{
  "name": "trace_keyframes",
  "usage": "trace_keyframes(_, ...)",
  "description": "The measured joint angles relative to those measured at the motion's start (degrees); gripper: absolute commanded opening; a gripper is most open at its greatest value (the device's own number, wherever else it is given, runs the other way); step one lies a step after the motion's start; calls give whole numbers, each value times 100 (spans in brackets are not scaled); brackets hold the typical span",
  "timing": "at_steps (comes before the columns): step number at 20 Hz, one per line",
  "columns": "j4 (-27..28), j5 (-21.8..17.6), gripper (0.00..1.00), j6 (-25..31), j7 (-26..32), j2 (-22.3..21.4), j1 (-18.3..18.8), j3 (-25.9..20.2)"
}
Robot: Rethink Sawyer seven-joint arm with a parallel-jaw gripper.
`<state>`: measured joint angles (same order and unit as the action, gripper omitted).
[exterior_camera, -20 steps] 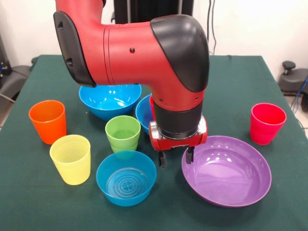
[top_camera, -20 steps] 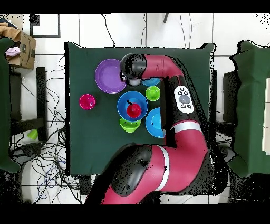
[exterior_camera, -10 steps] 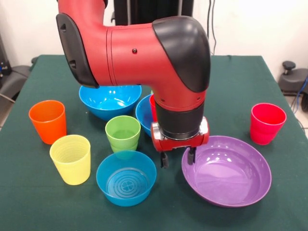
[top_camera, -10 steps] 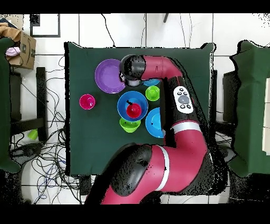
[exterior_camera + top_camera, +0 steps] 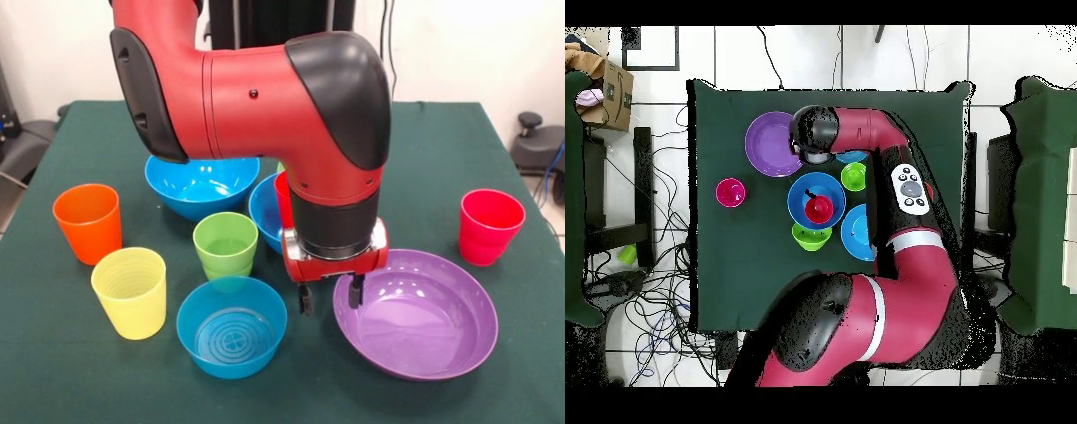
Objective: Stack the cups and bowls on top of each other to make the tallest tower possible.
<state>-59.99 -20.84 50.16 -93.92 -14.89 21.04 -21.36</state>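
Under the open claw (image 5: 330,295), purple bowl's (image 5: 415,340) rim.

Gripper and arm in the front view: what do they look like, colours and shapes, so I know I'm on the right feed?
The arm is a thick glossy red tube with black caps. A black cylindrical wrist ends in a red block; the gripper has two short black jaws below it. The overhead view shows a grey button panel on the arm.
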Motion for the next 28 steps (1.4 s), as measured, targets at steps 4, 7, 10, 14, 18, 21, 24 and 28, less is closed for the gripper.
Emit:
trace_keyframes(4,-29,-1,100,-30,0,0,-5,0)
trace_keyframes(7,-53,0,100,-55,0,-1,-14,1)
trace_keyframes(10,-99,0,100,-92,0,-5,-18,1)
trace_keyframes(14,-213,0,100,-204,0,-6,-28,1)
trace_keyframes(18,-326,0,100,-366,0,-6,-51,1)
trace_keyframes(21,-396,0,100,-474,0,-6,-79,0)
trace_keyframes(24,-434,0,100,-535,0,-2,-100,0)
trace_keyframes(28,-435,0,100,-543,0,5,-108,1)
